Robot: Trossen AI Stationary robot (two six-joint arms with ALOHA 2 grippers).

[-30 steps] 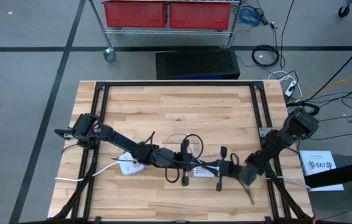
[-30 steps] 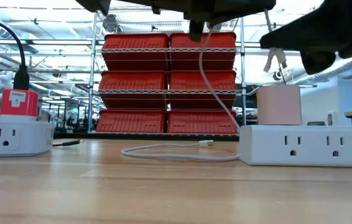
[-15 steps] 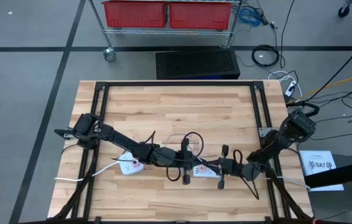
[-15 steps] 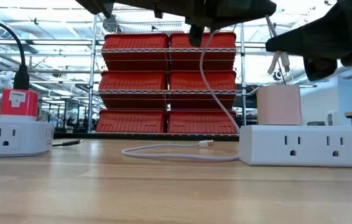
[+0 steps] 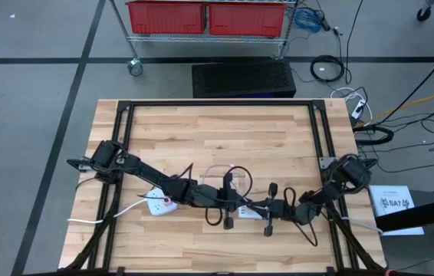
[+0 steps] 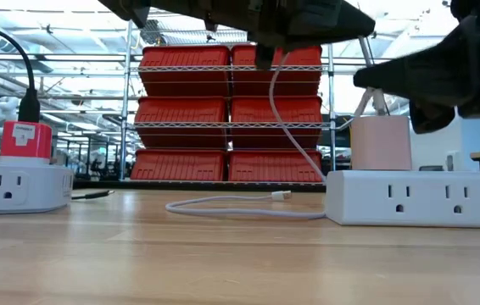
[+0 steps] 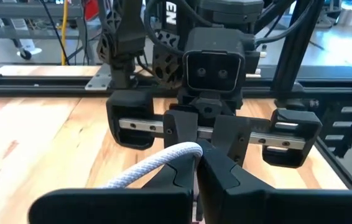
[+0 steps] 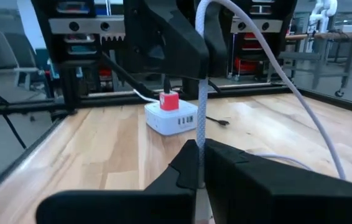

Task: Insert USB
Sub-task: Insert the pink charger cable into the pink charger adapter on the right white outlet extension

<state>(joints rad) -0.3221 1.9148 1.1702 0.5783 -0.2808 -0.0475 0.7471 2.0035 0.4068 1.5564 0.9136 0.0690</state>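
Left gripper (image 5: 236, 201) is clenched on the white USB cable (image 7: 154, 168), fingers (image 7: 177, 177) pinched nearly together w/ the braided cord between them; right gripper (image 5: 274, 207) faces it nose to nose, its fingers (image 8: 182, 171) also closed on the same cable (image 8: 202, 93); both meet over the table (image 5: 225, 130) mid-front, just above the white power strip (image 6: 418, 199) carrying a pink charger block (image 6: 381, 142); cable hangs in a loop, its free plug end (image 6: 281, 196) lying flat on the wood; a 2nd strip w/ red plug (image 8: 171, 101) sits well apart.
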